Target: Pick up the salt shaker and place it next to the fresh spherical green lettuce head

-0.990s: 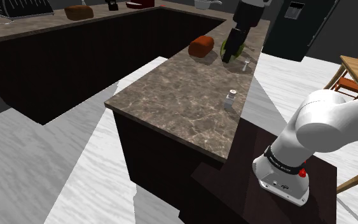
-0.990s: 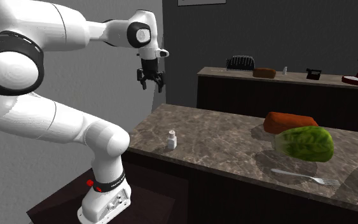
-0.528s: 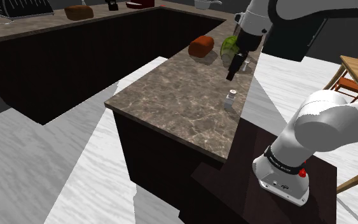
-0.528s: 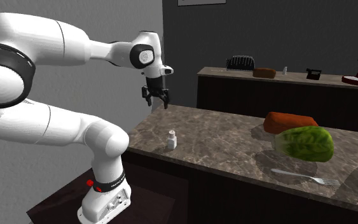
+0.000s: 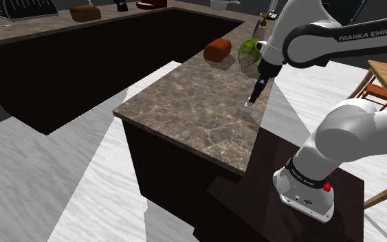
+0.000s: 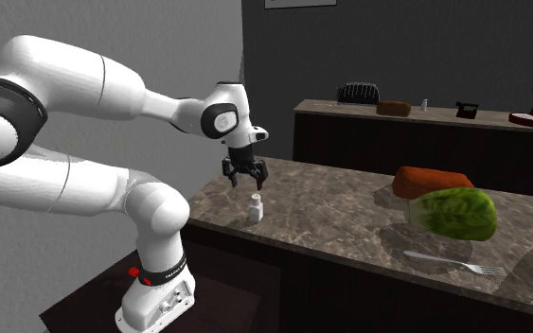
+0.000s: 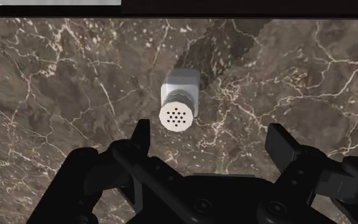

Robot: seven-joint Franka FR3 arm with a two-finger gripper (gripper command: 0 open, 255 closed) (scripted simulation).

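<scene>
**Clerk:** Item one, gripper [image 6: 246,178]. Condition?

**Checker:** Released. Both black fingers [image 7: 140,132] stand apart, with nothing clasped between them. Changed in the last second: it has dropped from high over the counter [image 6: 330,213] to just above item two.

**Clerk:** Item two, salt shaker [image 7: 179,102].

**Checker:** Small pale body, perforated top. It stands upright on the counter, directly below the gripper, untouched. Seen along the hand, it lies ahead of the fingertips and nearer one finger than the other, so not quite centred. Its position is unchanged through the descent.

**Clerk:** Item three, lettuce [image 6: 459,214].

**Checker:** Green head, well apart from the gripper, far along the same counter. Unmoved. A reddish-brown loaf [image 6: 431,180] sits just beside it; I cannot tell whether they touch. A fork [image 6: 453,263] lies near it too.

**Clerk:** Reading for the task?

**Checker:** Approach nearly complete, grasp not begun. In my judgement the next move needs a small sideways correction to centre the shaker. Then a further short drop so the fingers straddle the body, then closure. The carry to the lettuce is all outstanding.

**Clerk:** Hazards?

**Checker:** The shaker is narrow and tall. A finger landing on its top or nudging one side would likely tip it. The bare counter beside the lettuce looks sufficient for set-down, away from loaf and fork.
</scene>
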